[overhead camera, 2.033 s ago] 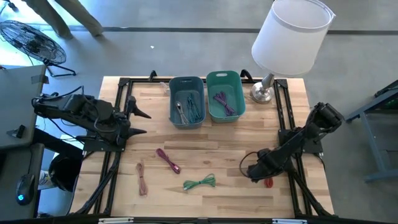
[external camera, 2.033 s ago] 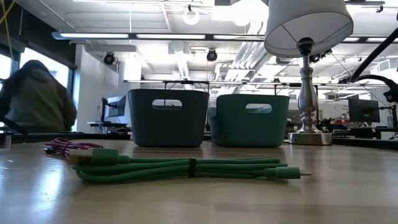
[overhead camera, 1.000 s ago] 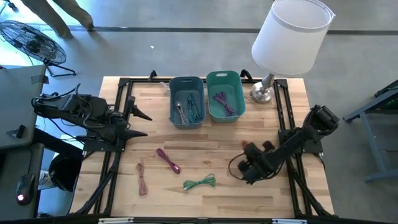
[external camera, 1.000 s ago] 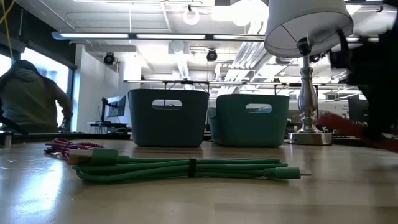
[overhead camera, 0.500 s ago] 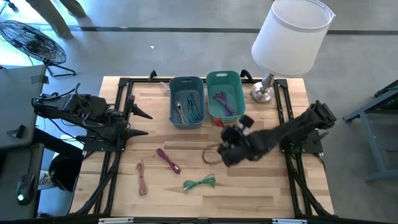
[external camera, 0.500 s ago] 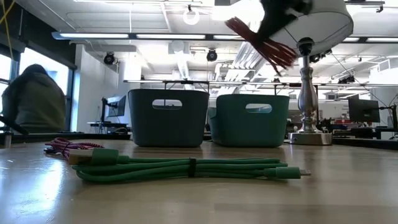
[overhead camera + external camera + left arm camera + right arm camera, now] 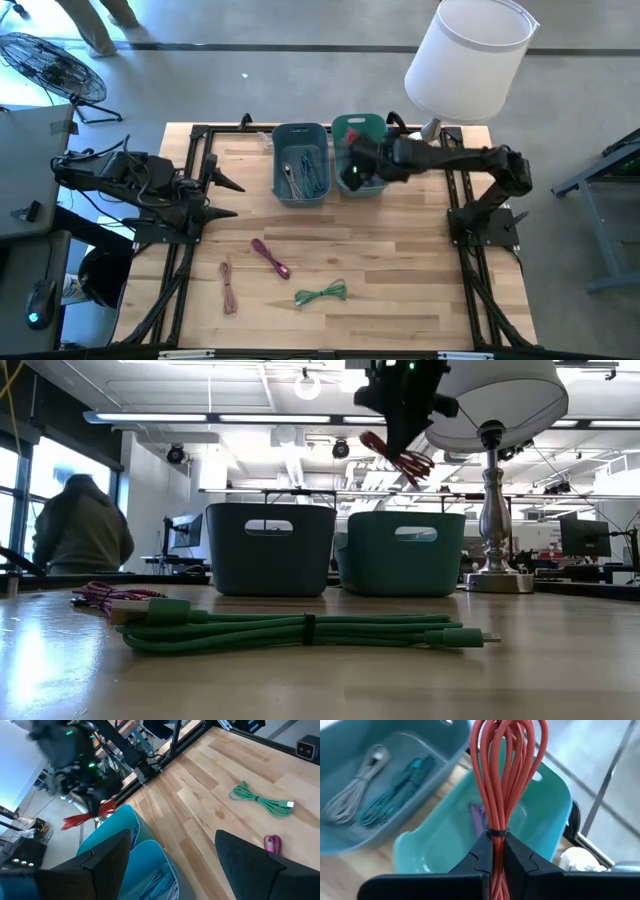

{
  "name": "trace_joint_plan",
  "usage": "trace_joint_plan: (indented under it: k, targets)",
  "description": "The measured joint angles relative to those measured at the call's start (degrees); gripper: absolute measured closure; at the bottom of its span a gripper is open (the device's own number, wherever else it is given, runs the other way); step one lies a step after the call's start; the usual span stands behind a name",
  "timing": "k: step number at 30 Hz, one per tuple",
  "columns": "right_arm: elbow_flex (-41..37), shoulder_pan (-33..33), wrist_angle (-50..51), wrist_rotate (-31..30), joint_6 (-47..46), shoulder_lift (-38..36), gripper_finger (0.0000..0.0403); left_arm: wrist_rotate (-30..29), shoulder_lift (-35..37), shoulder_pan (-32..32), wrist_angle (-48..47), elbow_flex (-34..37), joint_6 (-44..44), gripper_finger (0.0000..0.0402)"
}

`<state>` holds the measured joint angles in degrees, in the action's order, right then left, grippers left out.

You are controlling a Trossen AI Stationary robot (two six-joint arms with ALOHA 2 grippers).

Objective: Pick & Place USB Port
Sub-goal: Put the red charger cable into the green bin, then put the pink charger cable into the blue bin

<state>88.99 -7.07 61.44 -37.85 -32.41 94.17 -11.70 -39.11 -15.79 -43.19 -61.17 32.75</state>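
A red coiled USB cable hangs in the air above the green bin, with my right gripper shut on it. The low view shows this gripper and the red cable well above the bin's rim. A purple cable lies inside the green bin. The blue bin beside it holds grey and teal cables. My left gripper waits open at the table's left side, touching nothing. My right gripper pinches the red cable bundle between its two fingers, just behind the black tie that binds the loops. The arm reaches in from the table's right. The loops fan out past the fingertips, lifted clear over the green bin.
On the near half of the table lie a green cable, a magenta cable and a tan cable. A lamp with a white shade stands at the far right corner. A person moves in the room behind.
My right gripper, shut on the red cable, has risen from the near right of the table and swung toward the far edge and the left. It now stands over the green bin with the cable lifted clear.
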Motion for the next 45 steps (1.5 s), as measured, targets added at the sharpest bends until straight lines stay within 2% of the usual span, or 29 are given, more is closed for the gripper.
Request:
trace_joint_plan:
  k: [2,5,12,17,20,22,27,31,36,42,45]
  targets:
    - [0.0,-2.63,-0.02,1.96,-0.02,-0.01,0.0389,0.0,0.0,0.0,-0.46,0.0,-0.02,0.0118]
    - [0.0,-4.74,-1.02,3.66,1.89,0.0,0.0364,0.0,0.0,0.0,-0.56,0.0,-0.07,0.0118]
    - [0.0,-4.84,-6.39,3.91,8.05,-0.02,0.0273,0.0,0.0,0.02,-1.8,0.66,-0.22,0.0118]
    - [0.0,-4.99,-7.18,3.78,8.99,-0.02,0.0228,-1.46,-0.02,0.0,-1.93,2.7,-0.19,0.0118]
    - [0.0,-4.64,-9.8,4.29,13.34,-0.02,0.0211,-3.15,0.0,0.01,-1.08,3.93,-0.2,0.0118]
    - [0.0,-3.84,-13.12,6.82,18.25,-0.02,0.0206,-4.4,-0.04,0.0,-1.01,4.22,-0.2,0.0118]
    - [0.02,0.52,-24.76,18.69,30.94,-0.04,0.0204,-6.21,0.35,0.02,-0.36,4.22,-0.2,0.0118]
    - [0.09,5.52,-30.74,25.28,35.51,-0.09,0.0204,-6.08,0.7,0.0,-4.55,4.22,-1.09,0.0118]
    - [0.09,12.6,-30.02,25.91,37.62,-0.09,0.0203,-6.34,0.29,0.0,-12.07,4.24,-4.45,0.0118]
    - [0.09,19.46,-28.99,25.63,37.55,-0.09,0.0203,1.11,-3.49,0.0,-15.28,4.24,-3.0,0.0118]
    - [0.09,21.95,-28.19,25.6,37.52,-0.09,0.0203,2.44,-6.99,-0.02,-15.91,4.24,-2.6,0.0118]
